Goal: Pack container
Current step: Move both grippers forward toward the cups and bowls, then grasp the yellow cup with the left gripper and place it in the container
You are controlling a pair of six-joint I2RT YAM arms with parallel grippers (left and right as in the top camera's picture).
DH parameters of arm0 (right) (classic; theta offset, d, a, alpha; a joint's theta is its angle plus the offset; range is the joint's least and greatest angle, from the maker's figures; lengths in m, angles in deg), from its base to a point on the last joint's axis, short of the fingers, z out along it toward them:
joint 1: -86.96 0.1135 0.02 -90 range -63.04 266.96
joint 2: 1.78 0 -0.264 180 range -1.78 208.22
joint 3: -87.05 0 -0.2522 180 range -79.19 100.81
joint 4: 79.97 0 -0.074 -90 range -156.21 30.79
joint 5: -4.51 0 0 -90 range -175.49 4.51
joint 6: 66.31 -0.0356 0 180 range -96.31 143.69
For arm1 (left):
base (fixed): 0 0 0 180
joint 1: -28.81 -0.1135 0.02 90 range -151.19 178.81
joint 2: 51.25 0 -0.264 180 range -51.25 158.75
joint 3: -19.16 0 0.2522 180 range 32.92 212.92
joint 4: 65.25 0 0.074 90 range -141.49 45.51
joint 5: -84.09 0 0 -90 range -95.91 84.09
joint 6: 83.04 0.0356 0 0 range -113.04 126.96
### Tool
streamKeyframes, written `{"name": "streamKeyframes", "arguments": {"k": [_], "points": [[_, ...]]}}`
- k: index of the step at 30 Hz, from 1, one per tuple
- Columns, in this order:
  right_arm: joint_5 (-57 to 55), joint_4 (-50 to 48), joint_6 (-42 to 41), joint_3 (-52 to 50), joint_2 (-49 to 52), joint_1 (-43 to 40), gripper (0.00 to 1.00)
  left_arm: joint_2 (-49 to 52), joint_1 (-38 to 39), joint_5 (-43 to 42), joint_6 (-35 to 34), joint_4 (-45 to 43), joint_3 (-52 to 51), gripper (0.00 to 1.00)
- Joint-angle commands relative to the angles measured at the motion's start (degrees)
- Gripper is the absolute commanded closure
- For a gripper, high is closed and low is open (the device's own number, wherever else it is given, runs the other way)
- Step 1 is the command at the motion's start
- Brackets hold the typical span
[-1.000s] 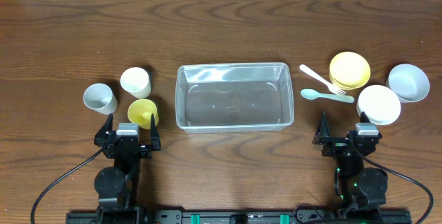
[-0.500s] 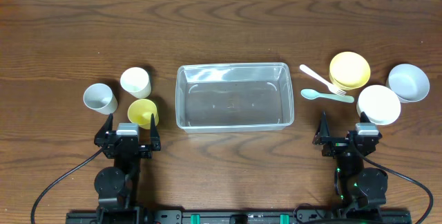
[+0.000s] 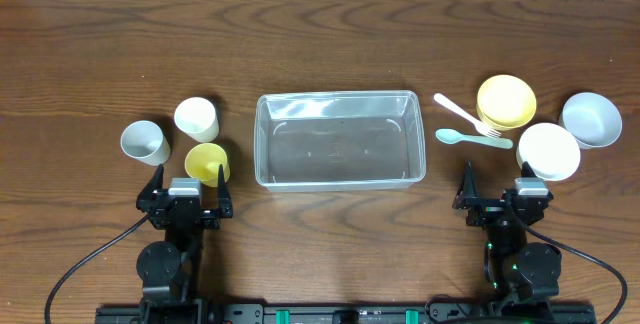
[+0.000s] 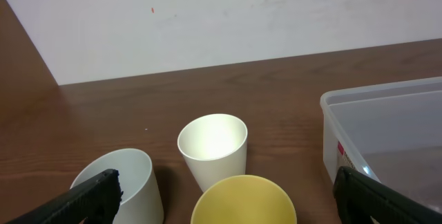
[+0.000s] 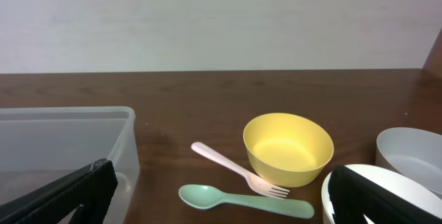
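Dark wood-grain counter (image 3: pixel 320 34), plain white wall (image 4: pixel 242 16) behind at 12. Clear container (image 3: pixel 338 144) at ctr of counter; L end effector (image 3: pixel 187 182) at 7, R end effector (image 3: pixel 497 189) at 5, both spread wide.

The table (image 3: pixel 320 24) is dark brown with wavy wood grain; the container (image 3: pixel 338 94) is clear and colourless; at left, one cup (image 3: pixel 145 142) is pale grey, one (image 3: pixel 196 118) cream-white, the nearest (image 3: pixel 207 161) yellow; at right, a yellow bowl (image 3: pixel 506 101), a white bowl (image 3: pixel 548 151), a pale grey bowl (image 3: pixel 591 119), a pinkish-white fork (image 3: pixel 462 112), a mint-green spoon (image 3: pixel 470 139).
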Motion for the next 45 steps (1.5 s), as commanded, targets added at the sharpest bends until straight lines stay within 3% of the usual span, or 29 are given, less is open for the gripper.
{"name": "streamKeyframes", "arguments": {"k": [1, 12, 21, 27, 34, 45], "points": [[0.3, 0.2, 0.6, -0.1, -0.3, -0.4, 0.01, -0.4, -0.1, -0.6, 0.7, 2.0, -0.9, 0.02], [2.1, -0.6, -0.7, -0.1, -0.3, -0.4, 0.01, -0.4, -0.1, -0.6, 0.6, 1.9, -0.9, 0.02], [4.1, 1.5, -3.5, 0.7, 0.7, -0.4, 0.01, 0.2, -0.1, -0.6, -15.7, 3.6, 0.7, 0.02], [3.0, 4.7, -3.5, 6.8, 8.1, -0.5, 0.01, 5.8, -0.1, -0.6, -15.8, 9.3, 9.5, 0.02], [3.1, 13.6, -3.5, 23.2, 28.0, -0.5, 0.01, 25.2, -0.1, -0.6, -15.8, 19.8, 28.3, 0.02], [4.8, 44.6, -3.5, 59.2, 65.7, -0.5, 0.01, 65.6, -0.1, -0.6, -15.8, 58.1, 69.2, 0.02]]}}
